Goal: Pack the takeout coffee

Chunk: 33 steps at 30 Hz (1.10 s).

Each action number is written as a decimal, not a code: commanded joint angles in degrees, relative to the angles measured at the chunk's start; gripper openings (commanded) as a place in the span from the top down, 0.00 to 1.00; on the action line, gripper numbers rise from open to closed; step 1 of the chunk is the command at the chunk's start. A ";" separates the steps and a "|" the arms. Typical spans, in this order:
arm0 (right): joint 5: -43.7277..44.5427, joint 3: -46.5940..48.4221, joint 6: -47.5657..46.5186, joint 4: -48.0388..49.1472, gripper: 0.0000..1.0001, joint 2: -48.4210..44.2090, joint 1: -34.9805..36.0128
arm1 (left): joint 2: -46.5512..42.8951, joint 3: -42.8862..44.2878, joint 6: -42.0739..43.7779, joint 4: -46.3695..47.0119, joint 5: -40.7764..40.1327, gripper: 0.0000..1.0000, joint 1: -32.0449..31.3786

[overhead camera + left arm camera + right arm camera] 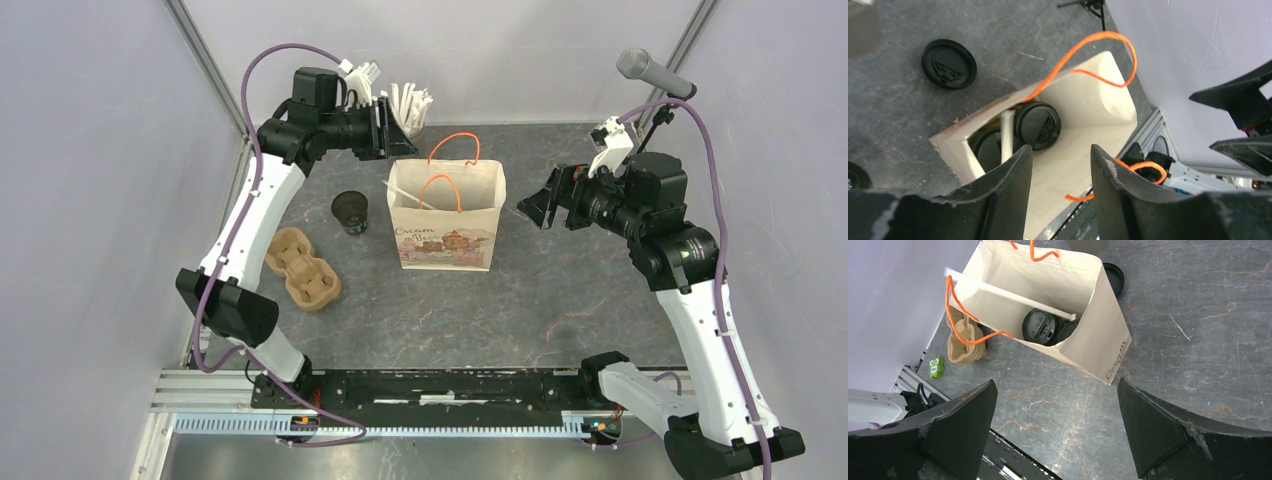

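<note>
Left tool (1060,148): fingers part-way apart with nothing between them, so I read it as open and empty. It hangs over the far left corner of the paper bag (445,230), pointing down into the open mouth. That is where a drop into the bag would be made, so I judge the step in hand to be a release over the bag.

Right tool (1055,382): fingers spread wide and empty, held off the bag's right side at about mouth height. It is near the bag but not touching it. My judgement is that it waits there to leave the mouth clear for the left arm.

Inside the bag: two lidded black cups (1038,125) stand upright side by side on the bottom, and a white straw (1007,135) leans between them. Standing upright keeps the lids uppermost.

Outside the bag: two more black cups stand on the tabletop (560,300), one just left of the bag and one behind it. The brown carrier (303,268) lies nearer the left arm's base with no cups in it. Remaining work, as I judge it — those two cups.
</note>
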 commanded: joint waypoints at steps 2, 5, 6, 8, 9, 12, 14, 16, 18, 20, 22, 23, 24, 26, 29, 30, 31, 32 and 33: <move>0.27 1.49 -0.75 1.76 0.03 -0.12 -0.14 | 1.15 4.20 1.28 6.00 -6.22 0.44 0.89; 0.65 1.52 -1.49 1.22 0.03 0.08 -0.14 | 2.51 5.46 1.95 7.05 -9.95 0.44 1.42; 0.70 1.57 -1.66 1.03 0.03 0.20 -0.12 | 2.84 5.96 2.41 7.04 -11.24 0.44 1.54; 0.73 1.77 -1.85 0.68 0.03 0.44 -0.16 | 3.79 7.30 3.44 6.29 -13.68 0.44 1.65; 0.82 1.73 -1.97 0.66 0.02 0.56 -0.17 | 4.15 7.75 4.15 5.84 -15.04 0.44 1.73; 1.09 1.42 -2.10 0.57 0.03 0.76 -0.17 | 4.54 7.80 5.93 4.77 -19.77 0.43 1.82; 1.37 1.16 -2.10 0.66 0.03 0.83 -0.13 | 4.98 6.95 5.90 5.01 -23.68 0.42 2.15; 1.29 0.71 -1.98 0.89 0.03 0.93 -0.14 | 6.03 6.06 4.97 6.35 -26.67 0.42 2.93; 1.19 0.53 -1.98 0.81 0.03 1.06 -0.20 | 7.55 5.02 3.27 9.23 -28.48 0.44 3.55; 1.28 0.48 -2.06 0.62 0.03 1.27 -0.19 | 9.40 3.74 1.24 13.25 -29.46 0.46 3.89; 1.51 0.60 -2.22 0.43 0.03 1.43 -0.14 | 11.56 3.18 -0.51 16.33 -30.45 0.47 3.93; 1.63 0.74 -2.30 0.27 0.03 1.45 -0.09 | 12.97 3.41 -1.26 17.18 -30.68 0.48 3.93; 1.86 1.04 -2.38 0.06 0.03 1.63 -0.13 | 14.26 4.08 -1.89 17.36 -30.96 0.48 3.93; 2.12 1.60 -2.35 -0.42 0.03 1.88 -0.13 | 16.81 5.08 -2.96 17.48 -32.14 0.49 3.93; 2.64 2.35 -2.40 -1.09 0.03 1.95 -0.16 | 19.11 4.70 -2.78 20.44 -31.54 0.51 3.96; 2.94 2.37 -2.37 -1.25 0.03 1.90 -0.17 | 19.69 4.50 -2.53 21.08 -31.55 0.52 3.95; 3.21 2.44 -2.43 -1.52 0.03 1.75 -0.14 | 20.26 4.57 -2.39 21.50 -31.65 0.54 4.02; 3.46 2.46 -2.45 -1.76 0.03 1.59 -0.18 | 20.74 4.59 -2.13 21.86 -31.58 0.54 4.02; 3.66 2.46 -2.49 -1.86 0.03 1.52 -0.15 | 21.10 4.58 -1.70 21.94 -31.79 0.55 4.09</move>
